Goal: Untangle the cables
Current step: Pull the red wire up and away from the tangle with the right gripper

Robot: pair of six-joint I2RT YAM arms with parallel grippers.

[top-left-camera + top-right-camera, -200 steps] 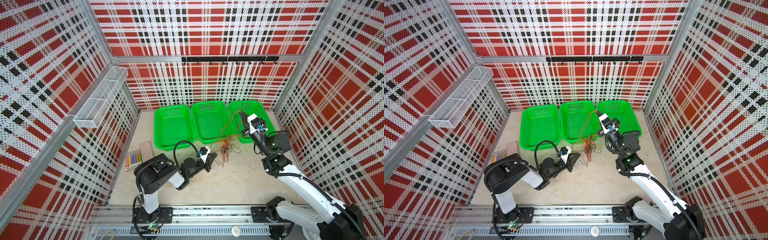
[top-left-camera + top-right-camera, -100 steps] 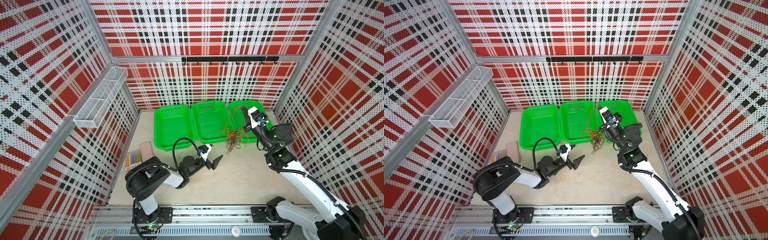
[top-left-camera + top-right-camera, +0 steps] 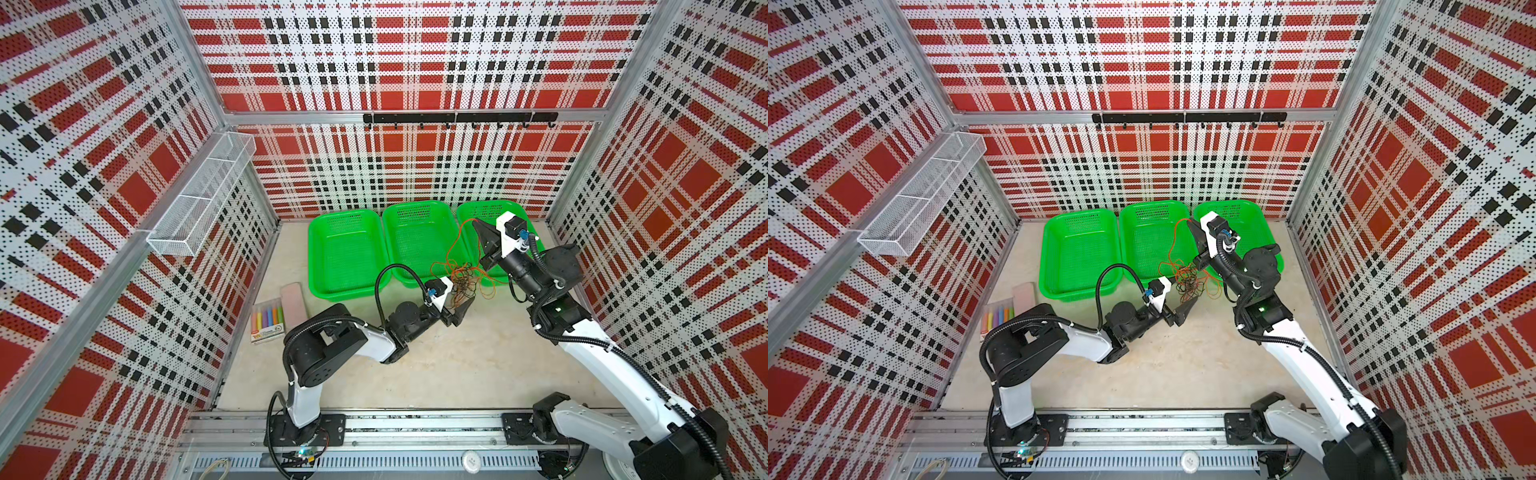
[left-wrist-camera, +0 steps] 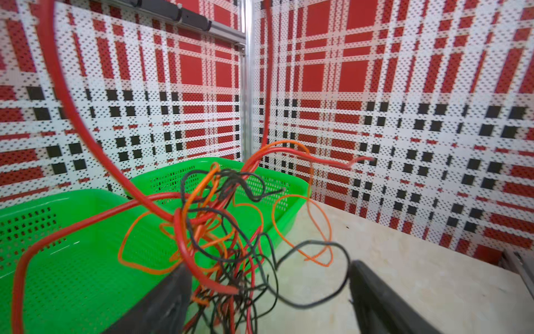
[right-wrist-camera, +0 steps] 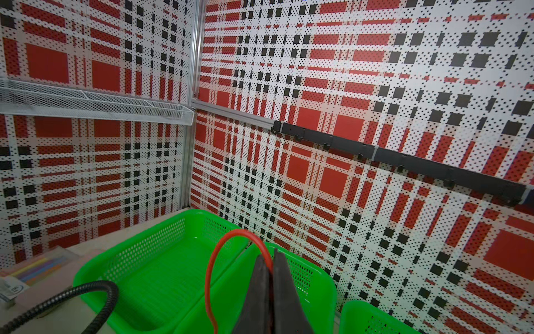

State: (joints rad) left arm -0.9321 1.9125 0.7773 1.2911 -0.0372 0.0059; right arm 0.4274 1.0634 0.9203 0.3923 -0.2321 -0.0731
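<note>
We find no word, brand or number that we can read anywhere in these views. The only printed matter we see is on the box of coloured sticks [image 3: 268, 321]: in a top view a white strip along its near edge carries some print, too small for us to make out. In the right wrist view the same box [image 5: 13, 286] shows a small round bluish mark on white, blurred beyond reading. We can tell no letters there.
</note>
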